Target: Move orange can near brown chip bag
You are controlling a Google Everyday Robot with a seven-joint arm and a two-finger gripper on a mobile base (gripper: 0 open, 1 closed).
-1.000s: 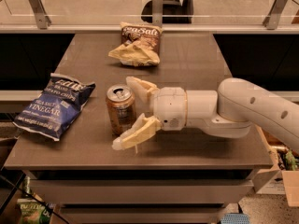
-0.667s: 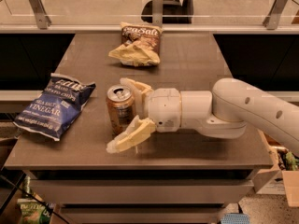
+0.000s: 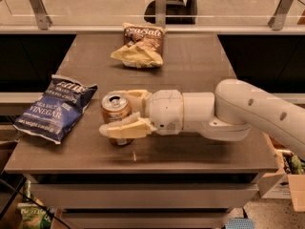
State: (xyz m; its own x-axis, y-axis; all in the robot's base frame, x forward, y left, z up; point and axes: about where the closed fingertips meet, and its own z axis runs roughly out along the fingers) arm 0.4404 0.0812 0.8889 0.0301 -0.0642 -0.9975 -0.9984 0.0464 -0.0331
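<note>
The orange can [image 3: 115, 107] stands upright on the dark table [image 3: 190, 66], left of centre near the front. My gripper [image 3: 111, 112] reaches in from the right and is closing around the can. One pale finger [image 3: 131, 95] lies behind the can and the other crosses its lower front. The brown chip bag [image 3: 141, 46] with "Sea Salt" lettering lies at the back centre of the table, well beyond the can.
A larger blue "Vinegar" chip bag [image 3: 55, 108] lies at the table's left edge, close to the can. My white arm [image 3: 248, 113] spans the right front of the table. A glass rail [image 3: 162, 4] runs behind the table. Boxes [image 3: 286, 175] stand on the floor at the right.
My gripper has slid left, so the can now sits between its fingers. The fingers are drawing together around the can. The can has shifted slightly left and toward the front, and both bags have stayed in place.
</note>
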